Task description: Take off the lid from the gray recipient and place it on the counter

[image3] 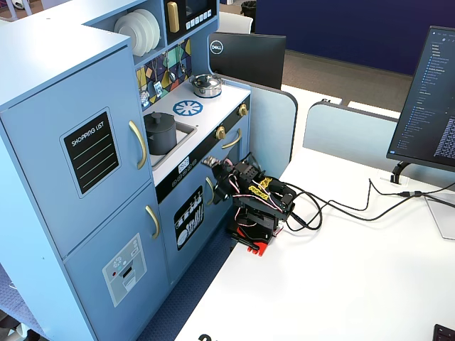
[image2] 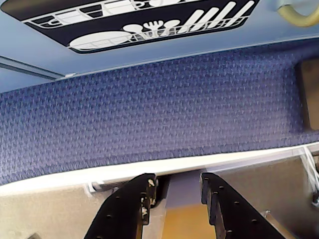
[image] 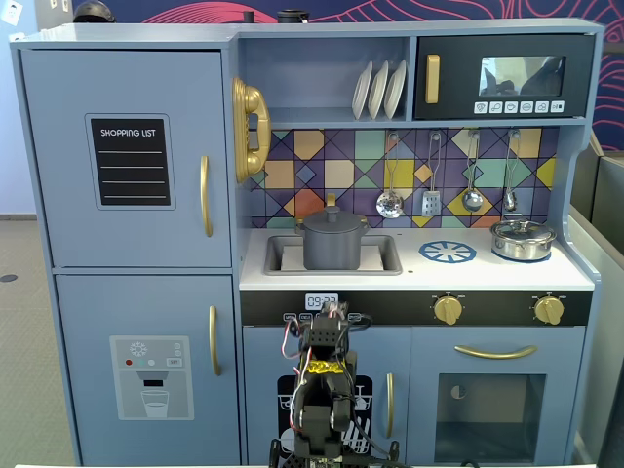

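The tool [image2: 175, 199] is empty, its two black fingers [image2: 130, 206] a narrow gap apart, pointing down at the blue carpet [image2: 164, 114] past the white table edge [image2: 119, 172]. In a fixed view the arm [image: 324, 390] is folded low in front of the toy kitchen's lower doors, well below the worktop. Up and beyond the tool, the pot [image: 333, 244] sits in the sink recess [image: 382, 255] of the counter [image: 487, 273], with the lid [image: 332, 218] resting closed on top. Farther right in that view lie the blue burner [image: 448, 252] and a silver pot [image: 523, 239].
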Robot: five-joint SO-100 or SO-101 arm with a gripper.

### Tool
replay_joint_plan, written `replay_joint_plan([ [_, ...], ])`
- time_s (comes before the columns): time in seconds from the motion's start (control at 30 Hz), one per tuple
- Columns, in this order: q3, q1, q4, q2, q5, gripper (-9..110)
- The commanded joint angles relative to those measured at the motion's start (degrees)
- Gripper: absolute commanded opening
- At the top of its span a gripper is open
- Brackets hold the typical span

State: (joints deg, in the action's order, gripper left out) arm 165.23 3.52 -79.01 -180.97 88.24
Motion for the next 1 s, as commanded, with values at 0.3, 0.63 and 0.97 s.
replay_joint_plan([
  [0.3, -37.7, 1.0, 47.6, 19.3, 4.4, 3],
  [0.63, -43.2, 0.7, 61.5, 28.3, 5.5, 18],
  [0.97, -44.6, 1.1, 67.2, 35.8, 4.6, 17],
])
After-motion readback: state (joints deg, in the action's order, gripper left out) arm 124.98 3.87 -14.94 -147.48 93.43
